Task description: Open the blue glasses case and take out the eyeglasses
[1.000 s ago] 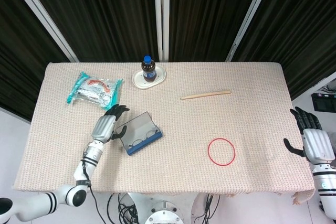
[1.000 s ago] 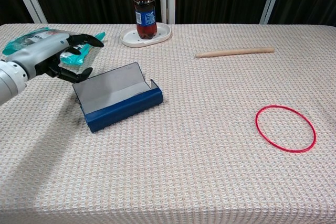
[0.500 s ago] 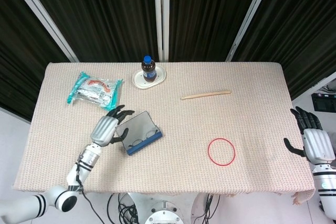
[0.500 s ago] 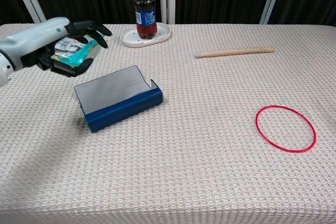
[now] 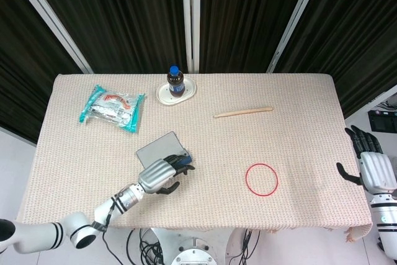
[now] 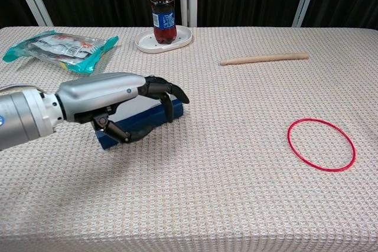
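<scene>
A lab or robot test room: black curtains (image 5: 124,10) hung between white poles (image 5: 191,17) back a counter (image 5: 298,122) under beige woven cloth, with loose cables (image 5: 149,243) showing on the pale floor below.

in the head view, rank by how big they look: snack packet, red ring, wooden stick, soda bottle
1. snack packet, clearly the largest patch.
2. red ring and wooden stick: unsure; the stick is longer but very thin, the ring wider across.
3. soda bottle, seen from above, so it looks smallest.
</scene>
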Available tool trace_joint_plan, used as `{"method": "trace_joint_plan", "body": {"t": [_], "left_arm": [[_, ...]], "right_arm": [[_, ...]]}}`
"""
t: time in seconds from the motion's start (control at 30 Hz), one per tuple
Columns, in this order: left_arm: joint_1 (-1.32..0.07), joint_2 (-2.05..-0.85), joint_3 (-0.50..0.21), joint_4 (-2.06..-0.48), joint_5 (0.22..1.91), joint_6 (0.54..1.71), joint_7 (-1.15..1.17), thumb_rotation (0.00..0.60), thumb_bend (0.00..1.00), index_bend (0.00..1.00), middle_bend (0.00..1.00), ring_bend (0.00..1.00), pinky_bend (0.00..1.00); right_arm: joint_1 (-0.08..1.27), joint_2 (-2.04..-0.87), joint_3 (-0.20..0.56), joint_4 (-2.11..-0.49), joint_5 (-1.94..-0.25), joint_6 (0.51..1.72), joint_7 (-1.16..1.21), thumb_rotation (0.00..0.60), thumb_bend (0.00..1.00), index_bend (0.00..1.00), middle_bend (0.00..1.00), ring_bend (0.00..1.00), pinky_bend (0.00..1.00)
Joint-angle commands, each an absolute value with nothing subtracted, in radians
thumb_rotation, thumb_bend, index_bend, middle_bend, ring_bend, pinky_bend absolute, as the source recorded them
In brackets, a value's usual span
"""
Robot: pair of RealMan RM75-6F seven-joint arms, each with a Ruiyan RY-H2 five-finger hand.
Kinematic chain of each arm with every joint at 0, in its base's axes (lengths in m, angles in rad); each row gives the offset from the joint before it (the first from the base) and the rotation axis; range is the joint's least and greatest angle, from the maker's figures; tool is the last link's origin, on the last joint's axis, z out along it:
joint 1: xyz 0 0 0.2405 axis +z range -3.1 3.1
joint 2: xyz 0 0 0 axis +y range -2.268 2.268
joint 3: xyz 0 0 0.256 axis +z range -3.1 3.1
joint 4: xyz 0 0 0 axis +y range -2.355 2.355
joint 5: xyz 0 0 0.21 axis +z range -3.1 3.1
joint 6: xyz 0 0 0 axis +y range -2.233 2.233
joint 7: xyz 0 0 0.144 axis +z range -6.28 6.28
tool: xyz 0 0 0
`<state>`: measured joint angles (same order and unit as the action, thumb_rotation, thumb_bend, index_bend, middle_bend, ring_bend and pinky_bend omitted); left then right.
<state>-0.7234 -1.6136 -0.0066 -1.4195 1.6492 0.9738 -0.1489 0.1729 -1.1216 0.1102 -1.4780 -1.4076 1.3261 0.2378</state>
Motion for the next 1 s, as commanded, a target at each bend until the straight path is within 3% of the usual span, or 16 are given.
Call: {"method": "trace_joint_plan", "body": {"t": [0.03,0.3,0.57,1.0], "left_arm": [[-0.741,-1.625,-0.008,-1.402,1.649,0.954,-0.103,0.6,0.53,0.16,0.33,0.03,0.15],[-0.747,-1.666,-0.02,-1.328,1.661,0.988,0.094,0.6,0.53,0.16,0.32,0.01,0.13],[-0.774,-1.679,-0.039,-1.272,1.618,0.948,0.08,0.6,0.53,0.16,0.32,0.01,0.12],[-0.813,-1.693,-0.127,-1.169,1.457,0.864,0.153,0.6,0.53,0.16,0.33,0.01,0.11]], "right_arm": [[0.173,-1.122,0.11,-1.478,-1.407,1.327,0.237,0.6,0.3,0.0,0.0,0.0,0.0],[0.172,-1.122,0.11,-1.481,-1.406,1.328,0.232,0.6,0.3,0.0,0.0,0.0,0.0],[0.172,-1.122,0.109,-1.482,-1.407,1.326,0.229,0.6,0.3,0.0,0.0,0.0,0.0],[0.179,-1.121,0.111,-1.47,-1.405,1.312,0.242,0.6,0.3,0.0,0.0,0.0,0.0]]}}
